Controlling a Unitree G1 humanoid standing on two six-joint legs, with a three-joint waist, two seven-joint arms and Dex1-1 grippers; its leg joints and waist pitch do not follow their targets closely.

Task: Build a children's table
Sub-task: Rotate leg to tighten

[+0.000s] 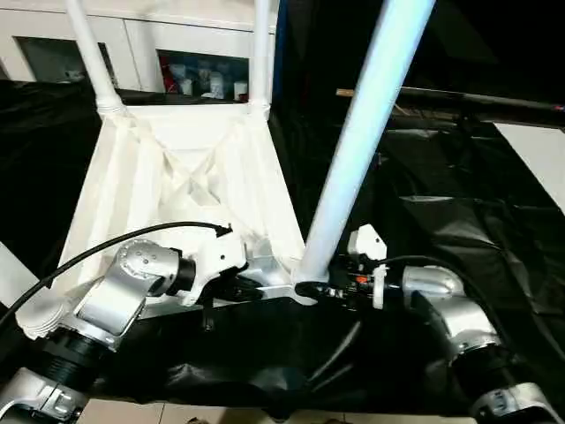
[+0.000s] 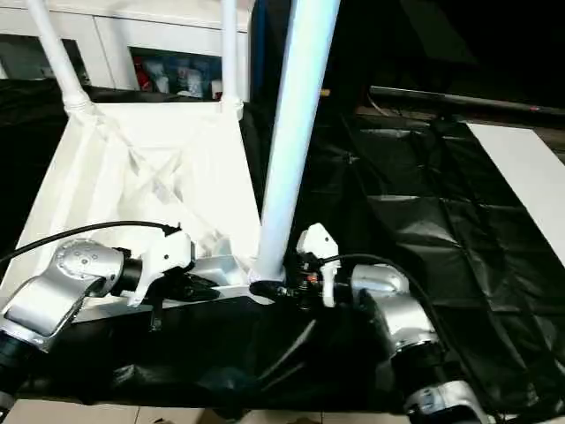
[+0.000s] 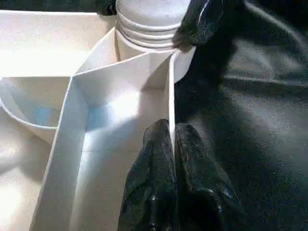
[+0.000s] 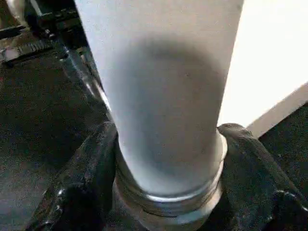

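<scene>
**Fourth leg going into the near corner socket**

A black, creased plastic sheet covers the work surface, with a white glass-door cabinet behind. The top lies upside down on the sheet, its ribbed underside facing up: thin glossy white walls crossing in diagonals. Three legs already stand in the other corner sockets.

The left gripper is pinched narrowly onto the thin rim wall along the top's near edge, bracing it. The right gripper is clamped around the base of a fourth leg, a smooth white tapered tube with a ringed collar, at the near right corner socket. The leg leans slightly.

The risks, as I judge them: a tilted leg may bind or cross-thread in the socket; the smooth tube may slip through the black fingers when turned; and the light top may slide on the slick sheet if the left pinch loosens.
</scene>
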